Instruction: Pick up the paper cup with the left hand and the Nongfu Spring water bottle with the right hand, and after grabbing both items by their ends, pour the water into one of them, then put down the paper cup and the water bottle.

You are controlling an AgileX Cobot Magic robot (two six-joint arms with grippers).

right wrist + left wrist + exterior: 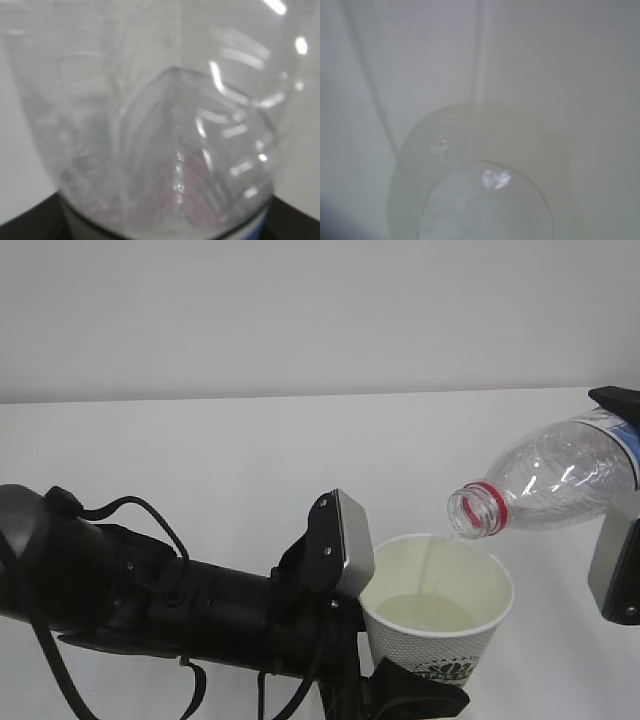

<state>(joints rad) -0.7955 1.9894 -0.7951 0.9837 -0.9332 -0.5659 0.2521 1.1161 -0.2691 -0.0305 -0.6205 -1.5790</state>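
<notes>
Left claw (405, 688): clenched on the base of the cup (440, 630), fingers only partly in sight at the bottom edge of the exterior view. Holds the cup upright just above the fingers, mouth open to the top.

Right claw (626, 480): grasping the butt end of the bottle (560, 475), mostly cut off by the frame edge, so depth of bite not readable. Tips the bottle out from the claw, neck slightly down and uncapped, mouth just above the cup's rim on the side toward the right claw.

Pouring step, by the look of it: thin stream of water (428, 565) dropping from that mouth into a shallow pool low in the cup.

Risks, as judged from here:
- Mouth set near the rim, not over the middle. Any small drift of either claw away from the other likely to put the stream on the rim or onto the table (200, 460) below.
- Steeper tilt at the right claw: likely to bring a gulping surge and splash over the wall.
- Cup gripped low, with weight building above the left claw: may lean or slip. Squeezing harder may buckle the paper.
- Bottle held by its far end, a long lever of smooth plastic: may twist in the jaws and swing the mouth aside.
- Wrist views too close to help: only cup wall, stream and pool at the left, blurred ribs at the right.
</notes>
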